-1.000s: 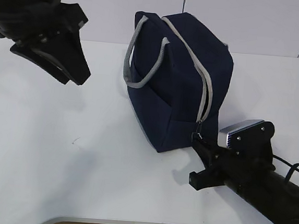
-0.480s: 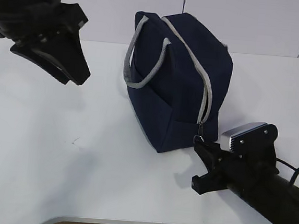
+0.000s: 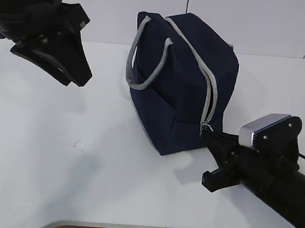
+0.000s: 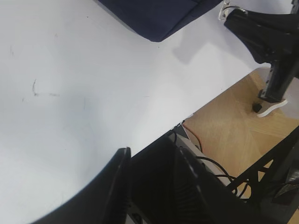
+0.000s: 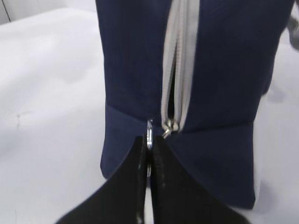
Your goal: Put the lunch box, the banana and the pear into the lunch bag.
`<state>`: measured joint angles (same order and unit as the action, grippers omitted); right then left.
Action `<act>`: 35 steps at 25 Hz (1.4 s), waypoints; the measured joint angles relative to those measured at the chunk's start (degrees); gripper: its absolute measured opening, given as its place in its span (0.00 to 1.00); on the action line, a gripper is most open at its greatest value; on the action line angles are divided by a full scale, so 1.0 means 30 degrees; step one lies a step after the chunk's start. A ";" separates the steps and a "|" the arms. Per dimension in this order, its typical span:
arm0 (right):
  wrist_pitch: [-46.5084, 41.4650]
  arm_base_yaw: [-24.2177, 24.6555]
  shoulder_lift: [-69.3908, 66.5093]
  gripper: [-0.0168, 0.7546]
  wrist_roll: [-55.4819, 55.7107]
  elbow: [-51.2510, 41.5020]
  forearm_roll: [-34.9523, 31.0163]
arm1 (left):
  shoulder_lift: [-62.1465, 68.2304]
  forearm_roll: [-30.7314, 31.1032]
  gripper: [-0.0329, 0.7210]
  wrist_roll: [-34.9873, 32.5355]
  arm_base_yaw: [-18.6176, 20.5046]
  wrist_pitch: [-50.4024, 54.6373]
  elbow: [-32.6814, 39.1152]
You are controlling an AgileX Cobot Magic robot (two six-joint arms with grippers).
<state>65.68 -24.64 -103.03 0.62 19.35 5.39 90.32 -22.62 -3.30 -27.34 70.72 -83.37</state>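
at the low front corner of the lunch bag, the right hand is pinched fully closed on the ring pull of the grey zipper. in the right wrist view the ring sits right between the fingertips, with the slider just beside it at the bottom of the track and a narrow dark gap showing above it. the bag stands upright in the middle of the tabletop, handles up.

the left hand hangs well off to the side, high over the tabletop edge, jaws partly apart and holding nothing.

i can't see the lunch box, banana or pear in any view, so my read is this is still the zipper step.

to do it well, i'd say keep the pull in line with the zipper track, following its curve up over the top, not yanking outward. the bag is soft and nothing is bracing it, so it could slide or tip toward the arm. bringing the left hand in to steady the far side or a handle would probably help. slow and steady so the thin ring doesn't slip out.
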 joint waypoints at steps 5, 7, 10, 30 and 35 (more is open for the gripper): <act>-0.0349 0.0000 0.1444 0.02 0.0012 -0.0008 0.0044 | 0.0000 0.0000 0.37 0.0000 0.0000 0.0000 0.0000; -0.0865 0.0000 0.2113 0.02 0.0043 -0.0008 0.0044 | 0.0000 0.0000 0.37 0.0000 0.0000 0.0000 0.0000; -0.1960 0.0000 0.3160 0.02 0.0043 -0.0041 0.0044 | 0.0000 0.0000 0.37 0.0000 0.0000 0.0000 0.0000; -0.6941 0.0000 0.5043 0.02 0.1071 0.1889 0.0442 | 0.0000 0.0000 0.37 0.0000 0.0000 0.0000 0.0000; -0.7993 0.0000 0.5043 0.02 0.1143 0.2653 0.0744 | 0.0000 -0.0081 0.37 0.0000 0.0000 0.0000 0.0000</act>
<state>41.70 -24.64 -87.90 4.05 27.31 7.62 90.32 -22.86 -3.30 -27.34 70.72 -83.37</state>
